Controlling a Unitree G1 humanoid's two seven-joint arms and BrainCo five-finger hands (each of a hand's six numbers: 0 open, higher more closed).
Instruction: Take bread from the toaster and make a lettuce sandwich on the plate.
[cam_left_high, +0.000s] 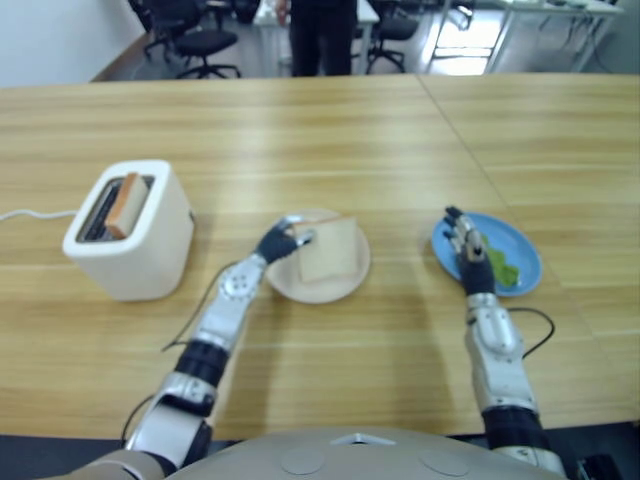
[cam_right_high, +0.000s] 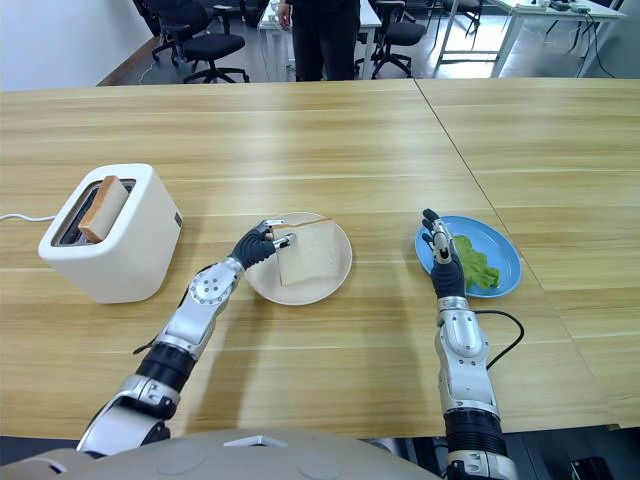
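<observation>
Bread slice (cam_right_high: 308, 255) is being set on the beige plate (cam_right_high: 300, 298), pinched at its 9 o'clock edge by the left hand (cam_right_high: 258, 243). Right hand (cam_right_high: 441, 262) is held open-fingered beside the lettuce (cam_right_high: 478, 265), which probably gets grabbed next.

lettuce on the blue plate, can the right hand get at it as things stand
Probably yes: the right hand hangs open over the blue plate's left rim, beside the lettuce, nothing between them.

Left arm angled forward-right, hand (cam_right_high: 256, 244) pinched on bread (cam_right_high: 308, 255) edge; right forearm straight ahead, hand (cam_right_high: 441, 252) with fingers extended (nothing held).
</observation>
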